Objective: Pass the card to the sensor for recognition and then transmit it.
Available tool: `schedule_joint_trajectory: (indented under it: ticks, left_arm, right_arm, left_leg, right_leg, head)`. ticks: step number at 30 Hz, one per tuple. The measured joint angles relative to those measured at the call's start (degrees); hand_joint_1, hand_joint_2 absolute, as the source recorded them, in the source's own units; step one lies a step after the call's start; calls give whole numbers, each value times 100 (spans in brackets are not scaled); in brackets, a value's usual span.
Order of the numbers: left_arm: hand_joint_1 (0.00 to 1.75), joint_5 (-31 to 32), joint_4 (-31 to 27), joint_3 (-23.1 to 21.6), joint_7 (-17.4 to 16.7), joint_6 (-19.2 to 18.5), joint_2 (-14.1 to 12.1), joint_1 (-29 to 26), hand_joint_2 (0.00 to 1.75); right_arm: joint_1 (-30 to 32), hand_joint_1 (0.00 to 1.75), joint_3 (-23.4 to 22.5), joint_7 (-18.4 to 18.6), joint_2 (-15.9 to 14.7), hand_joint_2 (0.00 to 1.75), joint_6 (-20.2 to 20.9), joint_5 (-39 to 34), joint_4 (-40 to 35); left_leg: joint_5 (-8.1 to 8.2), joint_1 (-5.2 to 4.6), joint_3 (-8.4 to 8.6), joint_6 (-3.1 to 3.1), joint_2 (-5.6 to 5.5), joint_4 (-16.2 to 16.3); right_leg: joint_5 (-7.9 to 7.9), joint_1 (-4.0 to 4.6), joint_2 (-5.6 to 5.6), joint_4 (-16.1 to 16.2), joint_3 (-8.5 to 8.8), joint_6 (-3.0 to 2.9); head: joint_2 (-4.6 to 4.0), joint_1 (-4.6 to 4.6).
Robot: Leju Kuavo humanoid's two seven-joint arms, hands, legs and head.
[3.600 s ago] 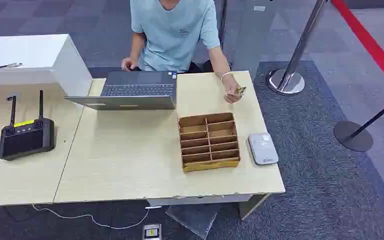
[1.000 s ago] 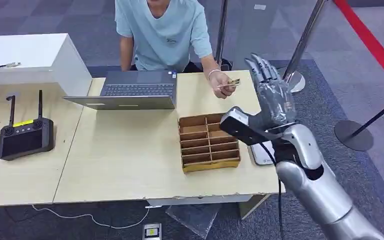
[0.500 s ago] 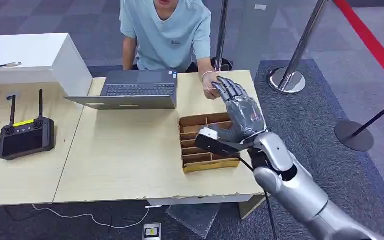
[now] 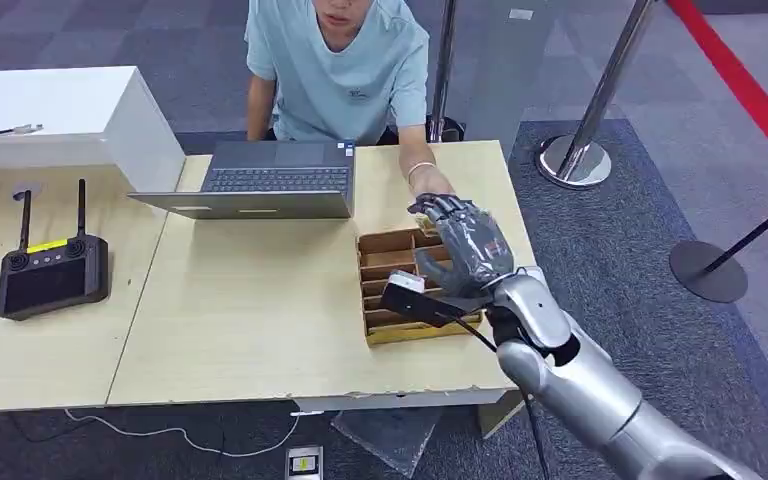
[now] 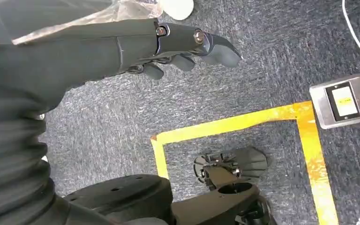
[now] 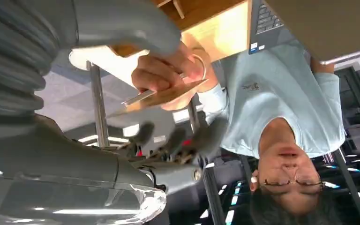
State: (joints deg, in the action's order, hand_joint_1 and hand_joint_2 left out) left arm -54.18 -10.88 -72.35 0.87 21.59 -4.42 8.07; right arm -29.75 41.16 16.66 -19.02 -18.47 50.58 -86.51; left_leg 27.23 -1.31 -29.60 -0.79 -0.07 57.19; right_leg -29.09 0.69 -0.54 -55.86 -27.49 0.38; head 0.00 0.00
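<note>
A tan card [image 6: 164, 96] is pinched in a person's hand [image 6: 161, 72] and lies between my right hand's thumb [image 6: 122, 26] and its fingers [image 6: 178, 140]. I cannot see either of them pressing on it. In the head view my right hand [image 4: 460, 245] reaches over the cardboard box toward the person's hand [image 4: 432, 184] at the table's far right side. My right forearm covers the table just right of the box. My left hand [image 5: 168, 42] hangs over the carpet, fingers loosely bent, holding nothing.
A cardboard divider box [image 4: 390, 270] stands on the wooden table [image 4: 260, 320]. The person's laptop [image 4: 270, 180] is at the far edge. A black controller [image 4: 50, 270] and a white box [image 4: 60, 115] sit at the left. Stanchion bases [image 4: 575, 160] [image 4: 705, 272] stand on the right.
My right arm rose into view at the right, then swung left and down over the box to the person's hand. The person's hand with the card drew nearer to the box.
</note>
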Motion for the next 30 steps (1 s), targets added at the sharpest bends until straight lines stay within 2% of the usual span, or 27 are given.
schedule_joint_trajectory:
  ticks: [5,6,7,10,15,17,25,27,29,30]
  left_arm:
    - [0,0,0,0,0,0,0,-2,175]
    - [0,0,0,0,0,0,0,-3,175]
    - [0,0,0,0,0,0,0,-3,175]
    - [0,0,0,0,0,0,0,-3,175]
    - [0,13,0,0,20,0,2,-6,175]
    - [0,13,0,0,20,0,0,-7,175]
    - [0,20,0,0,18,0,2,-9,175]
    - [0,24,0,0,20,0,2,-9,175]
    - [0,26,0,0,20,0,2,-9,175]
    - [0,26,0,0,20,0,2,-9,175]
  right_arm:
    - [-12,134,35,-4,9,175,-13,-33,83]
    - [-22,117,37,-7,11,175,-17,-33,99]
    - [-31,106,42,-9,20,175,-24,-33,116]
    - [-48,113,61,-13,35,175,-31,-33,162]
    - [-51,113,85,-22,48,175,-44,-63,228]
    - [-51,134,88,-22,50,175,-50,-63,254]
    - [-58,161,90,-125,68,175,-225,-105,350]
    - [-58,154,90,-151,83,175,-324,-151,383]
    - [-58,127,85,-179,101,175,-422,-177,415]
    - [-59,124,83,-186,111,175,-472,-179,446]
  left_leg:
    - [0,0,1,0,0,0]
    - [0,0,1,0,0,1]
    - [0,0,1,0,0,1]
    - [0,0,1,0,0,1]
    - [0,0,2,0,1,1]
    - [0,0,1,0,1,1]
    - [0,0,2,0,1,2]
    - [0,0,3,0,2,2]
    - [0,0,3,0,2,2]
    - [0,0,3,0,1,2]
  right_leg:
    - [0,0,0,0,0,0]
    - [0,0,0,0,1,0]
    - [0,0,0,0,0,0]
    - [0,0,0,0,0,0]
    - [0,0,0,0,1,0]
    - [0,0,0,0,1,0]
    - [0,0,0,0,2,0]
    - [0,0,0,0,2,0]
    - [0,0,0,0,2,0]
    - [0,0,0,0,2,0]
  head:
    - [0,0]
    - [0,2]
    - [0,0]
    - [0,0]
    - [0,0]
    - [0,2]
    - [0,0]
    - [0,0]
    - [0,0]
    - [0,0]
